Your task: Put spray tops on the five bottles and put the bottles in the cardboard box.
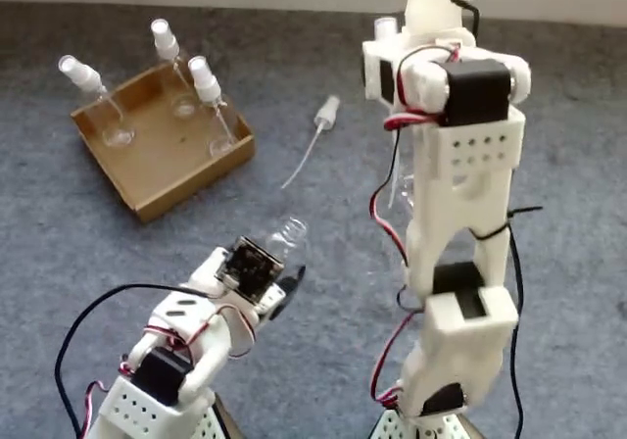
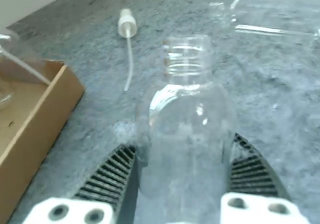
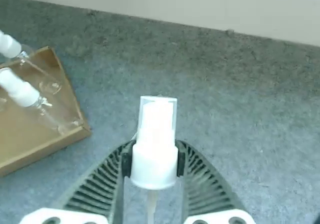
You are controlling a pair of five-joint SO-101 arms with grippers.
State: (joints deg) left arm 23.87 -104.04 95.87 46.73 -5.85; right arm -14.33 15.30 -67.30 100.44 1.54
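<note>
We are on the fourth bottle, we think: our left gripper (image 2: 184, 146) has its fingers closed snug on an open bottle (image 2: 185, 109) with no top, near the cardboard box (image 1: 196, 179) where three topped bottles (image 1: 206, 81) stand. Our right gripper (image 3: 156, 151) pinches a spray top (image 3: 157, 129) tight. Next we must bring them together, slip the thin tube into the bottle's mouth and twist.

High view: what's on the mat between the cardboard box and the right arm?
One loose spray top, tube attached, lies on the mat between the box and the right arm, touching neither; the high view shows it.
</note>
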